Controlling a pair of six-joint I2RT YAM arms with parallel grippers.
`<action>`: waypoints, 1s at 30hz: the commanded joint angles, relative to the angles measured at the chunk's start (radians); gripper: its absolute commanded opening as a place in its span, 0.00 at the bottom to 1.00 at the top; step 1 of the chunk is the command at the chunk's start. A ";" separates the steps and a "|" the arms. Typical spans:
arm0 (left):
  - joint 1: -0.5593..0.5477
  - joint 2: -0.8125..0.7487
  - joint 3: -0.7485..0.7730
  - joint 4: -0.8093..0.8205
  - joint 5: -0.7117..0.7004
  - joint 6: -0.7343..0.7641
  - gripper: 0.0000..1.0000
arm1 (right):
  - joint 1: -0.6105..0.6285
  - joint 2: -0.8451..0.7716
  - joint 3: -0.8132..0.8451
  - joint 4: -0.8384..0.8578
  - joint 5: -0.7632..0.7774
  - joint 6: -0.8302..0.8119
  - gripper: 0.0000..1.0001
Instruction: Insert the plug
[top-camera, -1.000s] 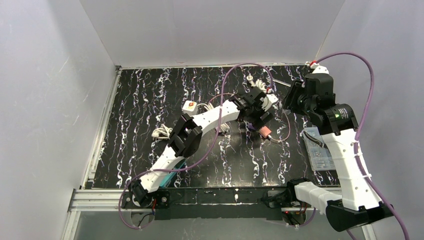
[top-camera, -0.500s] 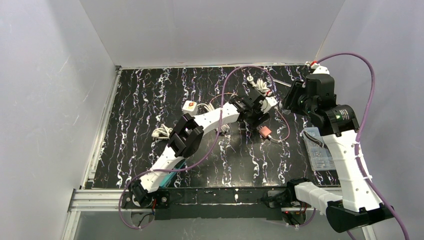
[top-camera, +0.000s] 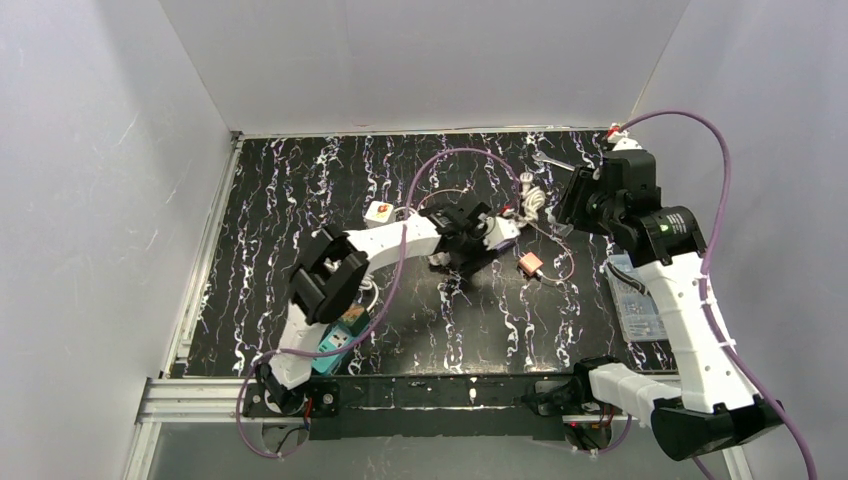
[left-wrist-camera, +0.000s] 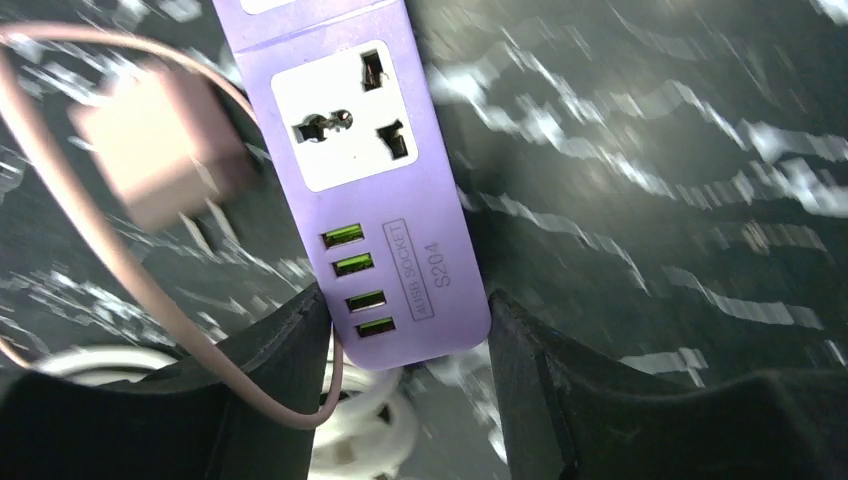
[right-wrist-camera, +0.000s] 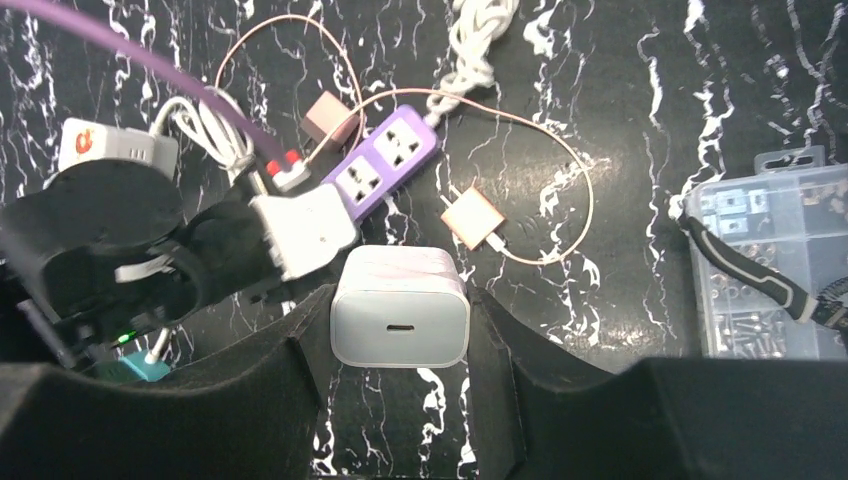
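the step in hand is judged to be bracing the strip before insertion. in the left wrist view, the left gripper (left-wrist-camera: 405, 305) is straddling the usb end of the purple power strip (left-wrist-camera: 370, 200) at the lower centre of the frame, and both fingers (left-wrist-camera: 290, 350) are appearing to press against its long sides, so the strip is being read as grasped. the universal socket (left-wrist-camera: 342, 115) is lying free in the upper centre, with a small pink adapter (left-wrist-camera: 160, 150) sitting just beside it at the upper left, blurred. in the right wrist view, the right gripper (right-wrist-camera: 398, 300) is clamping the white plug (right-wrist-camera: 400, 310) at the centre of the frame, its usb-c port facing the camera; its prongs are not showing. the plug is hanging apart from the strip, which is lying diagonally above it in the frame. a thin pink cable (right-wrist-camera: 575, 170) is looping around the strip's far end. the next move is calling for the right arm to be carrying the plug over a free socket, squaring its prongs to the slots, then descending straight while the left arm is holding the strip flat on the table (right-wrist-camera: 600, 60).
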 joint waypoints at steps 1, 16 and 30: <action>-0.004 -0.217 -0.206 -0.203 0.209 0.087 0.26 | 0.003 0.027 -0.041 0.018 -0.078 -0.001 0.18; -0.002 -0.486 -0.318 -0.353 0.208 0.053 0.98 | 0.284 0.048 -0.198 0.053 0.043 0.080 0.13; 0.386 -0.600 -0.138 -0.608 0.472 -0.076 0.98 | 0.520 0.068 -0.330 0.253 0.101 0.117 0.11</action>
